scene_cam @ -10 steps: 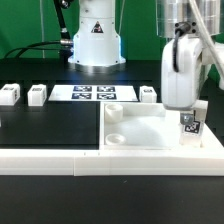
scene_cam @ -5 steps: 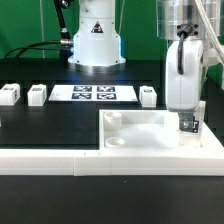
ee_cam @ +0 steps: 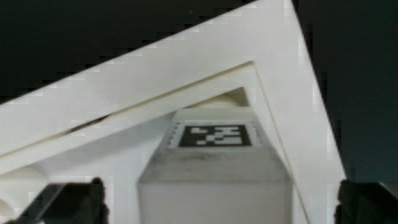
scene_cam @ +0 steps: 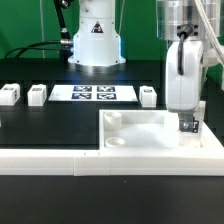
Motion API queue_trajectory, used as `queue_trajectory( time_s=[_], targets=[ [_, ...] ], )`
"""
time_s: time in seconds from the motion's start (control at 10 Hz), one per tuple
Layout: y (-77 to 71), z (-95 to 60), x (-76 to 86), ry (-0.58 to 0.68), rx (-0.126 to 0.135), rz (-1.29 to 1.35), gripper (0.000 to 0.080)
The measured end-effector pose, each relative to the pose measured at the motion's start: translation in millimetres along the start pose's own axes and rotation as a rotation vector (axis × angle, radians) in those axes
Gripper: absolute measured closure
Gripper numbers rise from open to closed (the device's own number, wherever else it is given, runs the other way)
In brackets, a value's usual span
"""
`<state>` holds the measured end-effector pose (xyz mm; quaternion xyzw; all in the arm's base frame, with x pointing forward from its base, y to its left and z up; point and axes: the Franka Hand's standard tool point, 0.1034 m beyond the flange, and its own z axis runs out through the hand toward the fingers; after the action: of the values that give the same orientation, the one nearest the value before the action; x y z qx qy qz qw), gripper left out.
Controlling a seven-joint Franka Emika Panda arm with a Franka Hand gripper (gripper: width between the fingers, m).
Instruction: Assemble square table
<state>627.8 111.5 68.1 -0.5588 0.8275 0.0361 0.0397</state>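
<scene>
The square table top [scene_cam: 150, 128] lies underside up at the exterior view's right, with round corner sockets [scene_cam: 117, 142]. One white tagged leg [scene_cam: 191, 128] stands at its right corner. My gripper [scene_cam: 190, 124] is lowered over this leg. In the wrist view the leg [ee_cam: 217, 185] and its tag [ee_cam: 217, 136] lie between the dark fingers [ee_cam: 75, 202], with pale gaps on both sides. The gripper [ee_cam: 217, 205] is open around the leg. The table's rim [ee_cam: 294, 90] runs behind it. Three more legs [scene_cam: 10, 95] [scene_cam: 37, 94] [scene_cam: 148, 95] lie at the back.
A long white L-shaped rail [scene_cam: 60, 160] runs along the front and up the right side against the table top. The marker board [scene_cam: 92, 93] lies at the back in front of the robot base [scene_cam: 95, 40]. The table surface is black.
The gripper has opened around the leg since one second ago, hiding the leg's tag in the exterior view. Nothing has moved in the last half second.
</scene>
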Motion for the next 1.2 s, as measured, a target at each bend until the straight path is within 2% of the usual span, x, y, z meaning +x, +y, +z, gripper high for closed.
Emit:
queue_trajectory(
  time_s=[0.5, 0.7, 0.8, 0.9, 1.2],
  targets=[
    [0.0, -0.8, -0.6, -0.002, 0.002, -0.036, 0.015],
    [13.1, -24.0, -0.3, -0.034, 0.015, -0.119, 0.015],
    [23.1, -32.8, 2.5, -0.038, 0.013, -0.225, 0.015],
    [28.3, -36.5, 1.2, -0.036, -0.009, -0.321, 0.015],
    [26.9, -32.2, 3.4, -0.031, -0.004, -0.503, 0.015]
  ],
)
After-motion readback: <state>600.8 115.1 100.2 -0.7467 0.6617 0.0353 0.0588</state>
